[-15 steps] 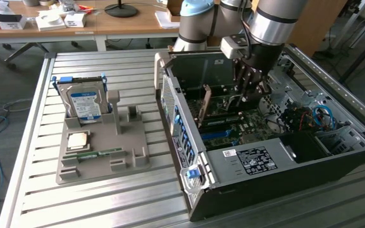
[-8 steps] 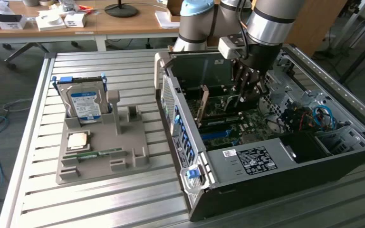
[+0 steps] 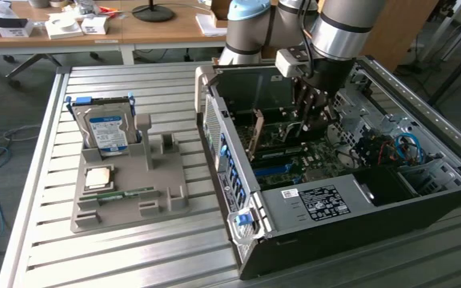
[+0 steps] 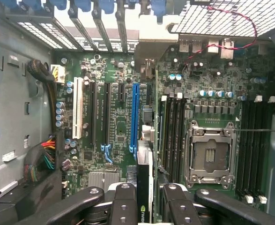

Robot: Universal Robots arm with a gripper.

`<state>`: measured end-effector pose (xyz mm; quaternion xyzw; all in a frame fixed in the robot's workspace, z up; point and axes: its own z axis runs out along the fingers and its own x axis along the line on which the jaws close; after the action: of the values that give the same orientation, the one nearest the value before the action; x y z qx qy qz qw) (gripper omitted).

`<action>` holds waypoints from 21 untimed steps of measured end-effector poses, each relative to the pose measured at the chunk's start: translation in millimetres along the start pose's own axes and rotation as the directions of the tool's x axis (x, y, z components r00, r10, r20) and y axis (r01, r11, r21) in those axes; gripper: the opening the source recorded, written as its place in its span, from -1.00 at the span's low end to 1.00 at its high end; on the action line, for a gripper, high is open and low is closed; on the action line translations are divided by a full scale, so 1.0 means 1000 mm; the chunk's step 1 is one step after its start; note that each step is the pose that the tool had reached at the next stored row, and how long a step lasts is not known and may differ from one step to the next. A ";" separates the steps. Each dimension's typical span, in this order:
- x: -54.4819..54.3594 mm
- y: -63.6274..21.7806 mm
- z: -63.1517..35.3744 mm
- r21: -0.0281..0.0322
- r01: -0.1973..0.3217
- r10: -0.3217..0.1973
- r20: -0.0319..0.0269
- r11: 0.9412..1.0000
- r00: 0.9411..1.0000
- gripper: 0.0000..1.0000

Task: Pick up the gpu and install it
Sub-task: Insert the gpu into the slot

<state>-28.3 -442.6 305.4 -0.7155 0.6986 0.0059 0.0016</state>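
Noted gripper (image 4: 146, 199) clenched on graphics card (image 4: 144, 173), held edge-on, evidently to line its lower edge with blue slot (image 4: 135, 117). Found graphics card raised alongside that slot, apparently not seated. Observed black slots (image 4: 104, 112) close on one side, memory slots (image 4: 170, 126) on the other. Saw nothing lying across blue slot.

In the exterior view's right half, the open case (image 3: 295, 207) leaves room from above over the motherboard (image 4: 118, 126), hemmed in by its walls, a black shroud (image 3: 386, 183) and blue cables (image 3: 407, 147), the gripper (image 4: 147, 193) clamping the gpu (image 4: 145, 168) fills the space beside the blue slot (image 4: 135, 117), and at left of centre a grey fixture (image 3: 126, 192) and an upright hard drive (image 3: 106, 129) stand on the table (image 3: 134, 258).
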 end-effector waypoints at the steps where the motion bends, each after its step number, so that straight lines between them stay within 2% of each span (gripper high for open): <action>1: 0.001 0.0000 0.0010 0.000 0.000 0.000 0.000 1.000 1.000 -0.47; 11: 0.003 0.0002 0.0075 0.000 0.000 0.000 0.002 1.000 1.000 -0.47; 16: 0.003 0.0062 0.0085 0.000 0.000 0.000 0.002 1.000 1.000 -0.47; 21: 0.003 0.0078 0.0135 0.000 0.000 0.000 0.002 1.000 1.000 -0.47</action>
<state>-36.1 -445.9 291.9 -0.7156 0.6985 0.0066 0.0024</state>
